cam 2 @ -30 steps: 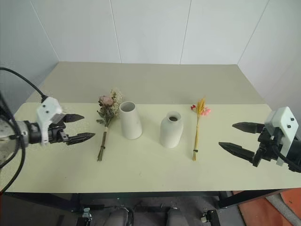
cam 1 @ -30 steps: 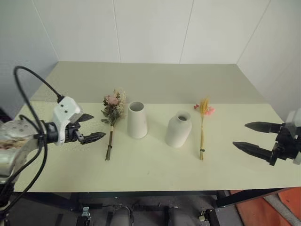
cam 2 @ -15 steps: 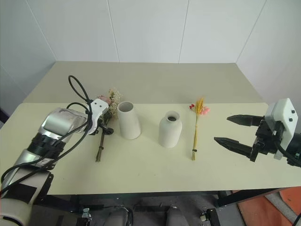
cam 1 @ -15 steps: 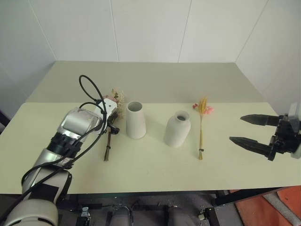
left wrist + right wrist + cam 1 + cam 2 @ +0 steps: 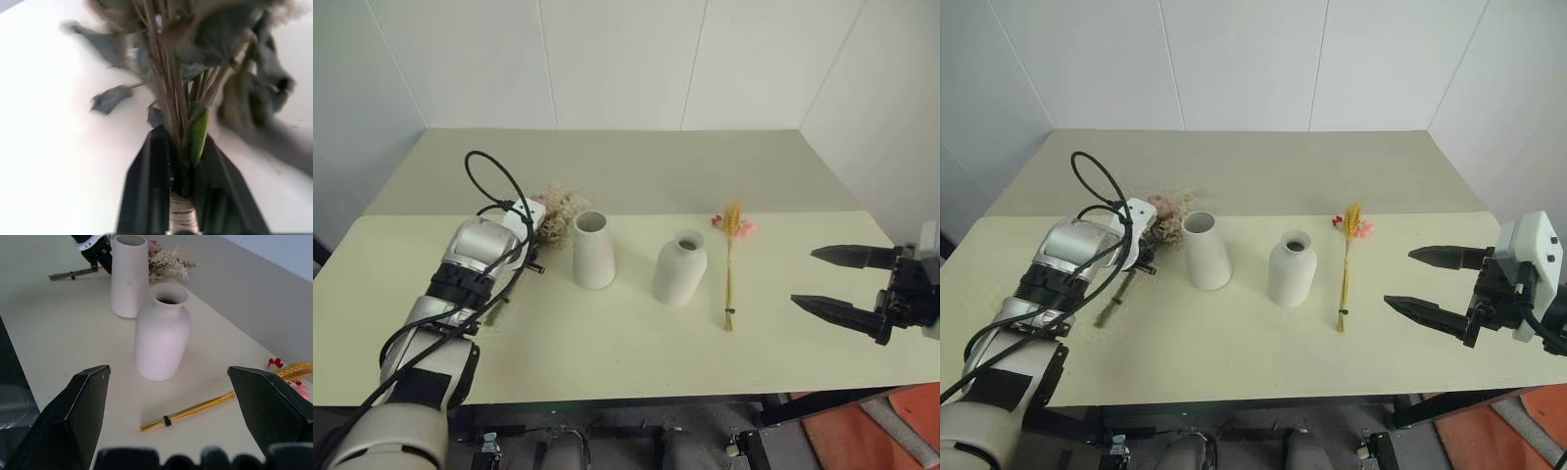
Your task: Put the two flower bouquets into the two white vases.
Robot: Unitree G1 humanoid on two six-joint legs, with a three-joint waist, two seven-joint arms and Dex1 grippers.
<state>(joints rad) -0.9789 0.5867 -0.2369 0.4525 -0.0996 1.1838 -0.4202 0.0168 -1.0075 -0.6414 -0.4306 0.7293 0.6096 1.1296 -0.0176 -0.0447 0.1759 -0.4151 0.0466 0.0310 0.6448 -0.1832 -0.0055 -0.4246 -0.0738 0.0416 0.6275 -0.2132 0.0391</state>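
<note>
Pale cream-yellow, the flat surface (image 5: 636, 343) fills the head views, with white panelled walls behind it. On the robot's left, the left gripper (image 5: 1143, 257) reaches down and its black fingers are closed around the stems of the bushy dried bunch with a pink bloom, cream sprigs and green leaves (image 5: 1163, 210); the flower heads lie just beside the tapered white ceramic cone vase with a wide mouth (image 5: 592, 250), on its left. Near that vase, to its right, stands the rounder white ceramic bottle vase with a narrow neck (image 5: 680, 267). Further right lies the slim bunch with a yellow wheat-like spike and small pink flowers (image 5: 731, 262), flat on the surface, blooms toward the wall. On the far right the right gripper (image 5: 837, 281) hovers well apart from the slim bunch, its fingers spread wide with nothing between them.

In the left wrist view, two black fingers (image 5: 146, 196) press on the brown and green stems from either side, by a pale wrapped band.

In the right wrist view, the two spread fingers (image 5: 80, 421) frame the bottle vase, with the cone vase behind it and the slim bunch's golden stem lying in front of it.
</note>
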